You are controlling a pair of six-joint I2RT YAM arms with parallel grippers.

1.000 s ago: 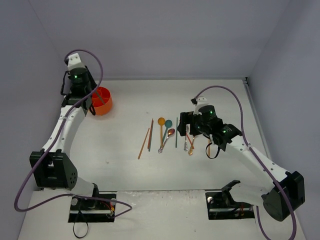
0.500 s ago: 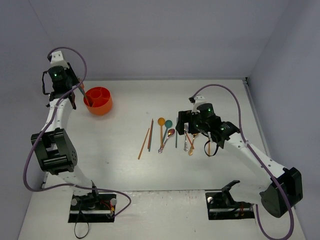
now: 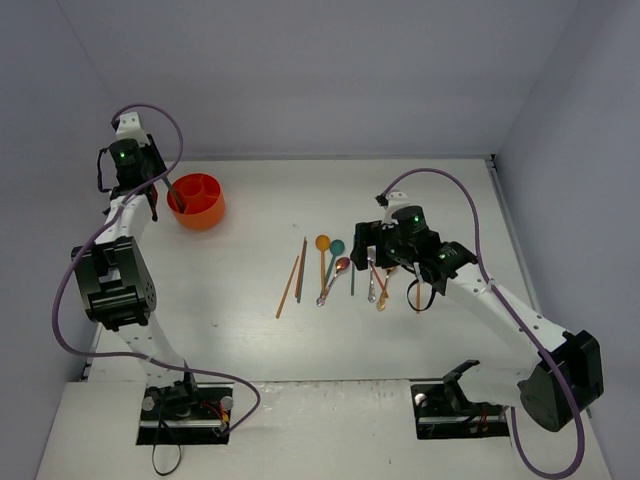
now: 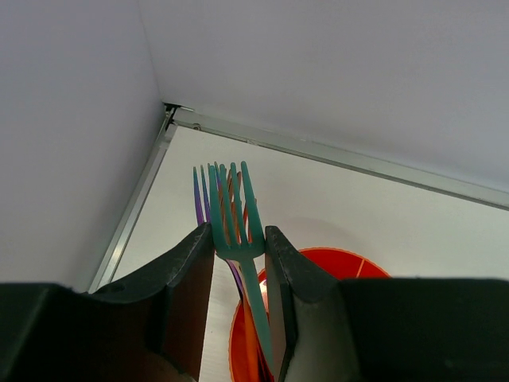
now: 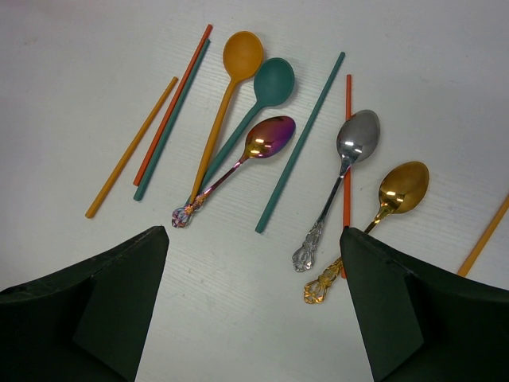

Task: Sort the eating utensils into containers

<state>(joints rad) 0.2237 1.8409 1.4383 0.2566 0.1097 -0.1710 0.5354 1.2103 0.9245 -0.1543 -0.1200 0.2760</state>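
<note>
left claw: drawn in narrow, both fingers pinching a teal fork just below its tines.
teal fork: upright, tines up, handle running down into the orange cup.
purple fork: just behind the teal fork, tines up, also standing in the cup.
orange cup: at the far left corner of the table, split inside into compartments.
right claw: spread wide, holding nothing, touching nothing, hanging above the loose pieces.
under it: rainbow spoon, teal chopstick and silver spoon lying flat.
further out: orange spoon and teal spoon side by side, gold spoon beside the silver spoon.
edges: yellow chopstick on the left, well apart from another at the right.
</note>
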